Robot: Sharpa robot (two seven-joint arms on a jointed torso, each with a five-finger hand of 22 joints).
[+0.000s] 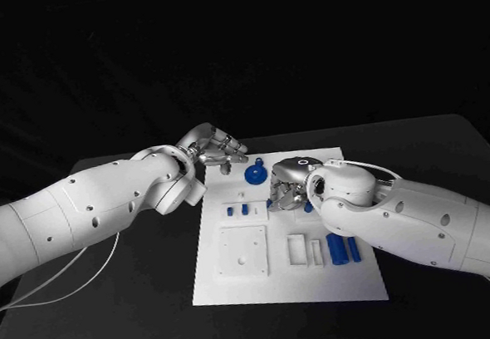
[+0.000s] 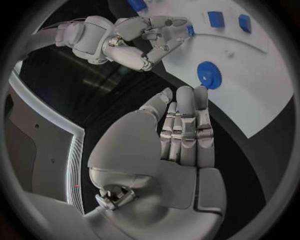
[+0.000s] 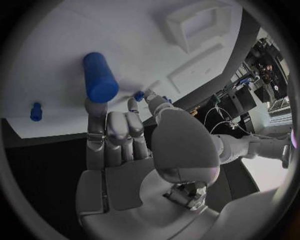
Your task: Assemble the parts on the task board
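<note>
The black bench (image 1: 119,319) carries the white task board (image 1: 286,286), the landmark here. The right robot hand (image 1: 289,182) hangs over the board's middle with fingers partly curled; whether its thumb and a finger pinch the small blue part (image 3: 139,95) I cannot tell. The left robot hand (image 1: 212,150) hovers off the board's far left corner, released, holding nothing, probably waiting clear. A blue gear (image 1: 255,172) lies near that far end; two blue cylinders (image 1: 342,248) lie nearer the front.
</note>
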